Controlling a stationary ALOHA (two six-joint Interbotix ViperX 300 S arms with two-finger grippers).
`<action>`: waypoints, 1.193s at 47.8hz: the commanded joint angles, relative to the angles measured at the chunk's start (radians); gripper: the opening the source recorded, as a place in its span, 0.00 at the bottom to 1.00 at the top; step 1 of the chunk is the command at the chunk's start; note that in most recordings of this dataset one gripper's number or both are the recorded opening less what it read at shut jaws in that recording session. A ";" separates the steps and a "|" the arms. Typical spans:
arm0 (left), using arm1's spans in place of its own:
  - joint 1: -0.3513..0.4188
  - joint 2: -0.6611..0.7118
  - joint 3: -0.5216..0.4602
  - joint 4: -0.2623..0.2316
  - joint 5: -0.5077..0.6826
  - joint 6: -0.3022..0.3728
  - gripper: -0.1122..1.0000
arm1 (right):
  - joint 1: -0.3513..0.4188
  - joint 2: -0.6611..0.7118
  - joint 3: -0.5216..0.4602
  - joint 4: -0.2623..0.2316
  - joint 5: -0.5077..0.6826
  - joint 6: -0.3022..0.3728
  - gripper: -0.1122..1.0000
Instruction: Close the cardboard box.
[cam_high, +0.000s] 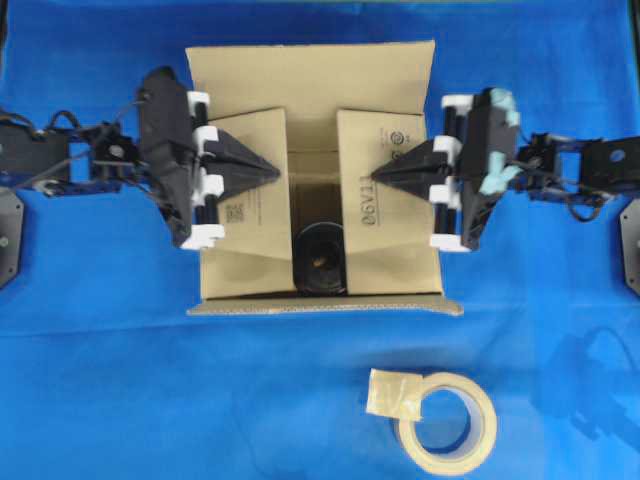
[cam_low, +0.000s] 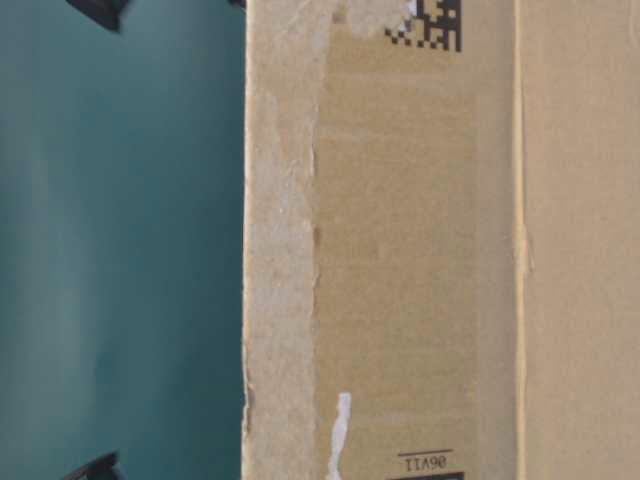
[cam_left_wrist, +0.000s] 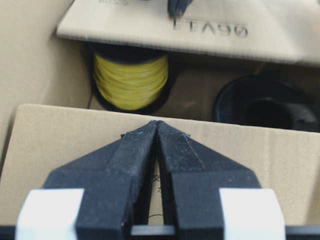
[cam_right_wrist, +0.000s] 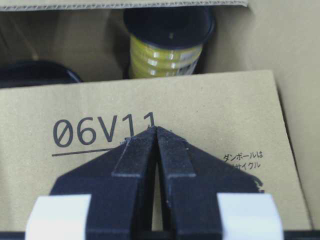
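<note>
Two claws, one per arm, are both pinched closed with nothing between their fingers. The left claw (cam_high: 272, 171) rests its tip on the left side flap (cam_high: 250, 205) of the cardboard box (cam_high: 315, 175); the right claw (cam_high: 378, 173) presses its tip on the right side flap (cam_high: 390, 210), which is printed "06V11". The two tips face each other across a gap between the two folded-down flaps.

Four flaps can be counted overhead: the two side ones lie nearly flat, the far flap (cam_high: 310, 72) is laid back open, and the near flap (cam_high: 325, 306) shows only as a thin edge.

Through the gap two spools show: one wound with yellow wire (cam_left_wrist: 131, 80) and one black spool (cam_left_wrist: 265, 102) beside it.

The box sits in the middle of the blue-covered counter (cam_high: 100, 380). One roll of beige tape (cam_high: 450, 425) lies on the counter near the box's front right corner, well apart from both claws, with its loose end sticking out.
</note>
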 joint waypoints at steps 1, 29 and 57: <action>0.002 0.026 -0.021 0.000 -0.037 0.002 0.10 | 0.002 0.026 -0.029 0.005 -0.017 0.002 0.10; 0.064 0.130 -0.133 0.003 -0.086 0.021 0.10 | 0.003 0.037 -0.032 0.006 -0.031 0.003 0.10; 0.137 0.290 -0.282 0.003 -0.092 0.132 0.10 | 0.005 0.038 -0.032 0.006 -0.031 0.003 0.10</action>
